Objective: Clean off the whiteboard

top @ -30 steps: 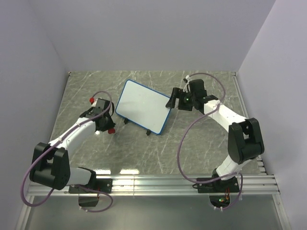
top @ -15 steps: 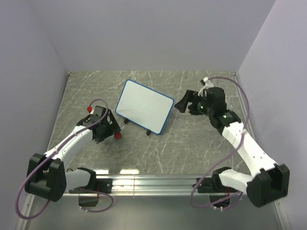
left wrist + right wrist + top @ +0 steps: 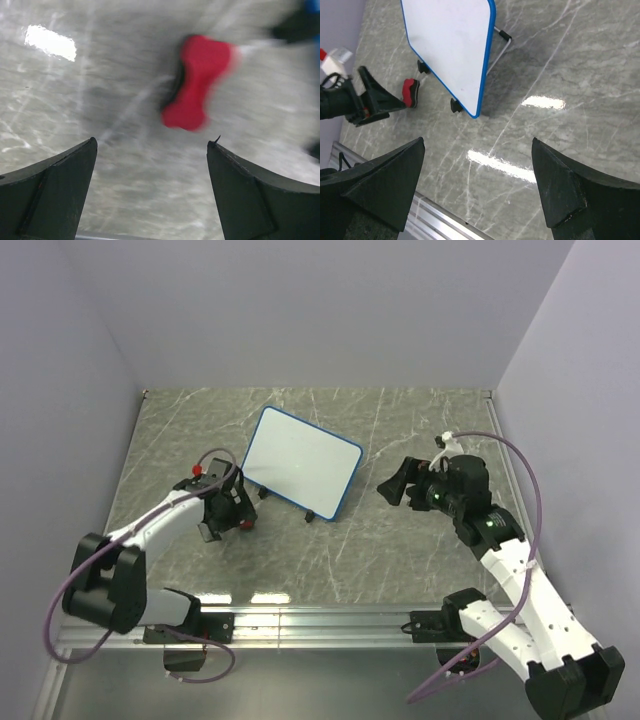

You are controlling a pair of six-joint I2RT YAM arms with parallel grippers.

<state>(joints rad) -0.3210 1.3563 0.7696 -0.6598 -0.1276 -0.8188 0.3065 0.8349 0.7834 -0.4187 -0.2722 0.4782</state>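
The whiteboard (image 3: 301, 460) has a thin blue frame and black feet, and it stands tilted on the marble table; its face (image 3: 449, 45) looks plain white. A small red bow-shaped eraser (image 3: 246, 524) lies on the table by the board's near left foot. It shows blurred in the left wrist view (image 3: 197, 83), ahead of the fingers. My left gripper (image 3: 232, 512) (image 3: 152, 144) is open right beside the eraser, with nothing between its jaws. My right gripper (image 3: 394, 485) (image 3: 477, 142) is open and empty, off the board's right edge and apart from it.
Grey marble tabletop (image 3: 400, 550) with an aluminium rail (image 3: 330, 622) along the near edge. Pale walls close in the left, back and right. The left gripper (image 3: 376, 98) and the eraser (image 3: 411, 92) show in the right wrist view, left of the board.
My left gripper has opened and let go of the red eraser, which now lies on the table. My right arm has drawn back to the right, away from the board's edge.
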